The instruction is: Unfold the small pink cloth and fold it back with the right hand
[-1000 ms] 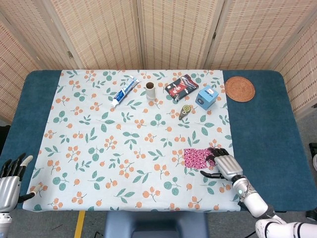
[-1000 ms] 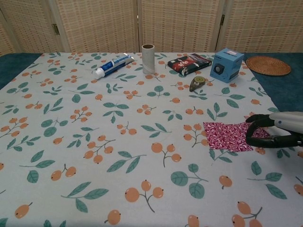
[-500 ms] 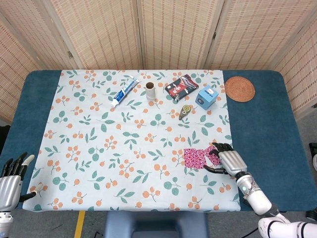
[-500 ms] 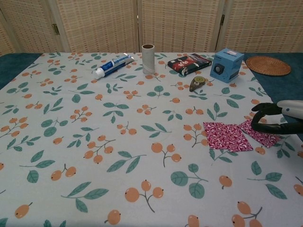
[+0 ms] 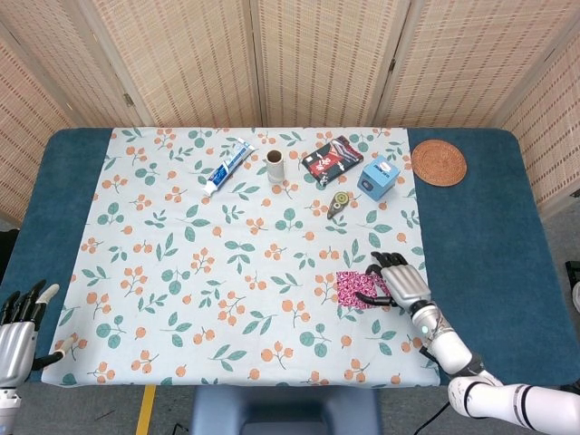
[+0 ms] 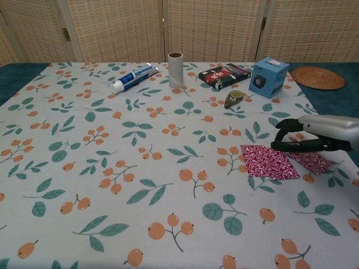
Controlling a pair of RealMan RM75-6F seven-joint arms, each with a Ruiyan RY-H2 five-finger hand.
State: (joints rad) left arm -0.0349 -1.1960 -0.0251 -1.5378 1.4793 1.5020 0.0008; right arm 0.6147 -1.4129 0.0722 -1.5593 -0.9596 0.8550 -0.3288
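My right robot hand (image 6: 305,139) fingers curled above flat, patterned pink cloth (image 6: 268,162), grip unclear, left robot hand (image 5: 18,328) spread wide

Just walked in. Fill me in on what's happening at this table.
The robot's right hand hovers just above the small pink cloth, which lies spread open on the floral tablecloth. Its fingers are apart and appear to hold nothing. The fold-back is not yet done. The left hand sits idle and open at the table's near left edge, away from everything.
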